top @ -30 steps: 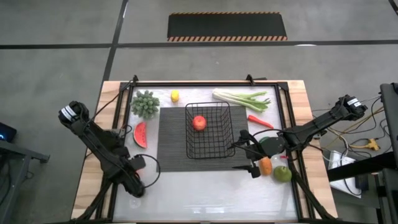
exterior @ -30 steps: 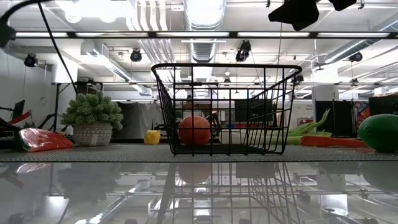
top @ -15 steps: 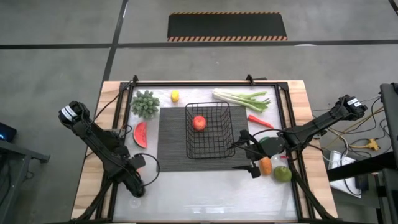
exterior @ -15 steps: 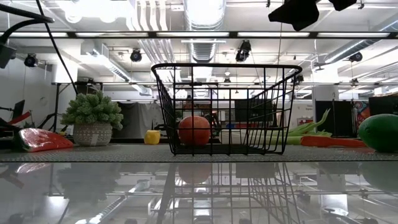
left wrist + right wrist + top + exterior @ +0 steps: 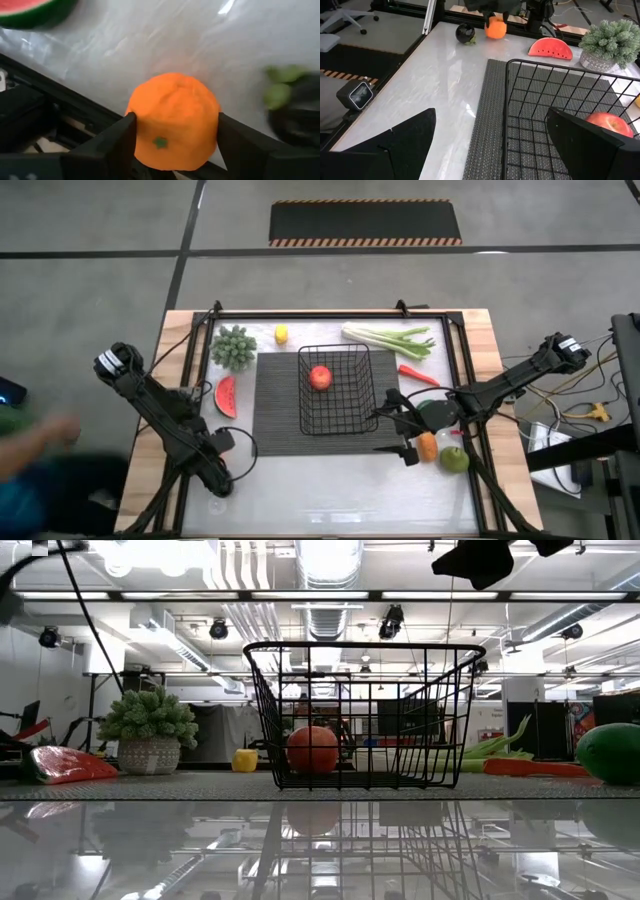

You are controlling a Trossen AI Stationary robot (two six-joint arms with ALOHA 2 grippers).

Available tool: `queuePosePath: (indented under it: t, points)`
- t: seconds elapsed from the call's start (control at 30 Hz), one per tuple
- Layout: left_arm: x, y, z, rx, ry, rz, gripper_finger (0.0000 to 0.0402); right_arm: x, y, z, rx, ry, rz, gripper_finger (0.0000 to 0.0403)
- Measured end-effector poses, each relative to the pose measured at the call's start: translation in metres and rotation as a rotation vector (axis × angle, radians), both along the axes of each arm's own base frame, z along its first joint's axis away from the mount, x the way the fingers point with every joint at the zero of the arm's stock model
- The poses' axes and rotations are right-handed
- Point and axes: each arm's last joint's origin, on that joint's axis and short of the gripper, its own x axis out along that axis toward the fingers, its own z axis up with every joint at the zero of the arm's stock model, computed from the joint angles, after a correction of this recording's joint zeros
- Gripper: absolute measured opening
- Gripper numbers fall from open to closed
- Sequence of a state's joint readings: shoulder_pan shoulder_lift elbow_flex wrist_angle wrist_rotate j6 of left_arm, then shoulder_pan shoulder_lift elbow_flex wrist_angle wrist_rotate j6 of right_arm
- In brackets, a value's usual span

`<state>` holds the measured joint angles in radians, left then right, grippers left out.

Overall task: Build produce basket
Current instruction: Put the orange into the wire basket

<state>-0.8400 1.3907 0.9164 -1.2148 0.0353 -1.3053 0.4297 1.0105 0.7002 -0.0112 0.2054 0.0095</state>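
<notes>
Orange fruit (image 5: 172,120) sits clamped in the left hand (image 5: 172,131); right hand (image 5: 490,135) gapes beside the basket (image 5: 560,115).

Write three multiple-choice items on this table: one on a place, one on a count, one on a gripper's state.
1. Where is the watermelon slice?
A) in the basket
B) on the floor
C) on the table, left of the mat

2. How many pieces lie in the basket?
A) one
B) three
C) none

3. The left gripper is:
A) open and empty
B) shut on an orange fruit
C) out of every view

Answers: C, the high view shows it off the mat's left edge; A, only the red apple sits inside; B, the left wrist view shows it clamping the fruit.
</notes>
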Motion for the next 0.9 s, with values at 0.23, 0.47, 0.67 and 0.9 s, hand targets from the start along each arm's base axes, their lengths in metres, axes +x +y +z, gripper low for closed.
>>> queuePosePath:
  t: [0.23,0.47,0.67,0.9]
  points:
    - [0.032,0.004,0.067,-0.082,-0.101,0.167,0.0222,-0.008,-0.004,0.004,-0.013,0.013,0.003,0.0364]
    - [0.086,0.003,0.123,-0.122,-0.335,0.111,0.0222,-0.026,-0.012,0.013,-0.026,0.032,0.001,0.0364]
    - [0.146,0.000,0.165,-0.058,-0.527,-0.169,0.0221,-0.036,-0.017,0.016,-0.030,0.041,0.001,0.0364]
    - [0.198,0.018,0.190,0.018,-0.628,-0.433,0.0221,-0.043,-0.020,0.011,-0.039,0.081,-0.001,0.0364]
